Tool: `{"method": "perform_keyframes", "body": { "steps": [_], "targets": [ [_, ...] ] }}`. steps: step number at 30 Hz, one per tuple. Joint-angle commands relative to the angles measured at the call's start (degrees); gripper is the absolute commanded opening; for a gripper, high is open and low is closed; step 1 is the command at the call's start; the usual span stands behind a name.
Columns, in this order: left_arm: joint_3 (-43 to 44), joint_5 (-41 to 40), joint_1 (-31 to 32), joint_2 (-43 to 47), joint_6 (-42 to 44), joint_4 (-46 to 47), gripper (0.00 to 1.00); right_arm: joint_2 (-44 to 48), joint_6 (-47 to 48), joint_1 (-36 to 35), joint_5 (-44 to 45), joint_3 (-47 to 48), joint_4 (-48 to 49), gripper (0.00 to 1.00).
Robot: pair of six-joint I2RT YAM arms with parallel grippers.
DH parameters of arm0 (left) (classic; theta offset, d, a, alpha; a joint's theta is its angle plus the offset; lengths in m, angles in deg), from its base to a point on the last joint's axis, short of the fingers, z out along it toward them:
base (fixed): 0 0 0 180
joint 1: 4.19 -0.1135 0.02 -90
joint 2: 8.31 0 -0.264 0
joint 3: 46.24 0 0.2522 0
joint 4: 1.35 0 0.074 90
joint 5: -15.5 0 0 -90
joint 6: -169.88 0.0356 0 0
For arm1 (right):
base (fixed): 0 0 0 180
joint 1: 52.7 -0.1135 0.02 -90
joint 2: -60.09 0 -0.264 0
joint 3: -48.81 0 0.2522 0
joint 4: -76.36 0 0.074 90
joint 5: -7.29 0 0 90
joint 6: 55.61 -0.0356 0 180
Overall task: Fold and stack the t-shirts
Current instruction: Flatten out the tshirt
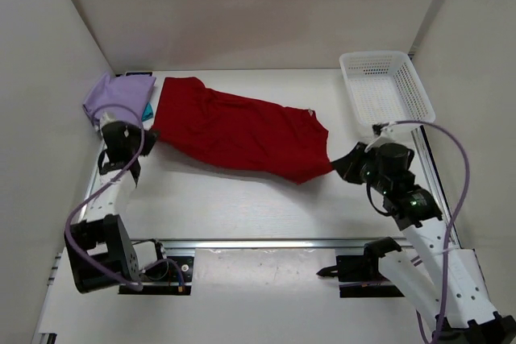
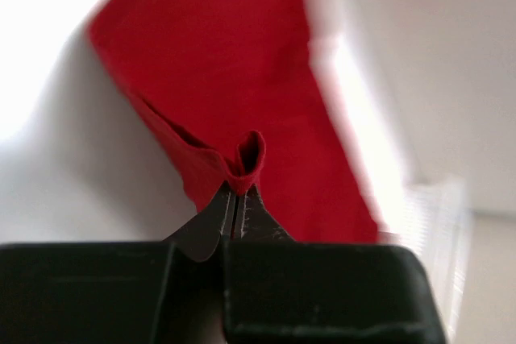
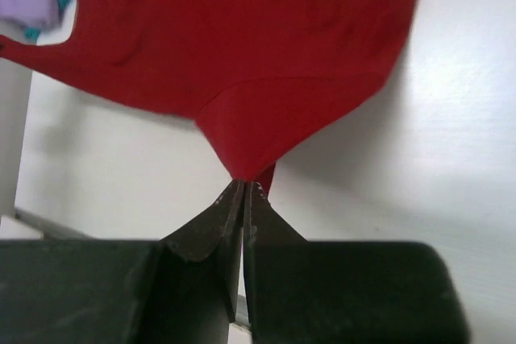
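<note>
The deep red t-shirt [image 1: 238, 130] is stretched across the table between my two grippers. My left gripper [image 1: 147, 139] is shut on its left edge; the left wrist view shows a pinched fold of red cloth [image 2: 246, 163] at the fingertips. My right gripper [image 1: 337, 165] is shut on its right corner, seen as a red point [image 3: 250, 159] in the right wrist view. The lavender t-shirt [image 1: 117, 96] lies folded at the back left, with a strip of the teal t-shirt [image 1: 148, 110] showing beneath it.
A white plastic mesh basket [image 1: 385, 86] stands at the back right. White walls close in the table on the left, back and right. A metal rail [image 1: 266, 242] runs along the near edge by the arm bases.
</note>
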Motion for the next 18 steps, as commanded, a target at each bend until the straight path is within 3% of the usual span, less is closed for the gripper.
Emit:
{"method": "perform_keyframes", "body": {
  "steps": [1,3,7,9,13,14,15,16,17,18],
  "targets": [
    [11.0,2.3,3.4,5.7,4.2,-1.8,0.0,-0.6,3.4,0.0,10.0,13.8,-4.3,0.0],
    [20.3,4.8,5.2,4.8,5.3,-6.2,0.0,-4.1,5.1,-1.5,17.3,23.0,-9.0,0.0],
    [34.0,17.9,0.3,3.9,-0.2,-7.2,0.0,-12.5,11.2,-5.5,28.9,51.4,-15.9,0.0],
    [38.5,21.1,-2.7,3.4,-3.4,-5.8,0.0,-17.3,15.0,-7.2,30.5,66.6,-16.4,0.0],
    [45.7,22.7,-6.1,1.0,-5.3,-7.0,0.0,-33.1,22.2,-11.9,33.3,87.2,-17.3,0.0],
    [46.8,22.4,-6.1,0.8,-4.9,-8.0,0.0,-37.8,23.1,-10.4,30.3,89.9,-18.8,0.0],
    [47.3,21.3,-5.4,0.6,-3.5,-9.0,0.0,-41.7,22.3,-3.9,20.1,93.5,-19.6,0.0],
    [47.0,19.7,-5.1,0.4,-2.1,-9.8,0.0,-42.0,19.9,3.7,14.9,91.8,-17.9,0.0],
    [46.2,17.5,-4.1,-0.2,-0.9,-11.0,0.0,-42.6,18.6,6.9,4.8,87.7,-14.9,0.0],
    [45.0,16.3,-2.1,-0.5,0.5,-10.9,0.0,-43.7,17.0,12.1,1.0,86.0,-12.1,0.0]
  ]
}}
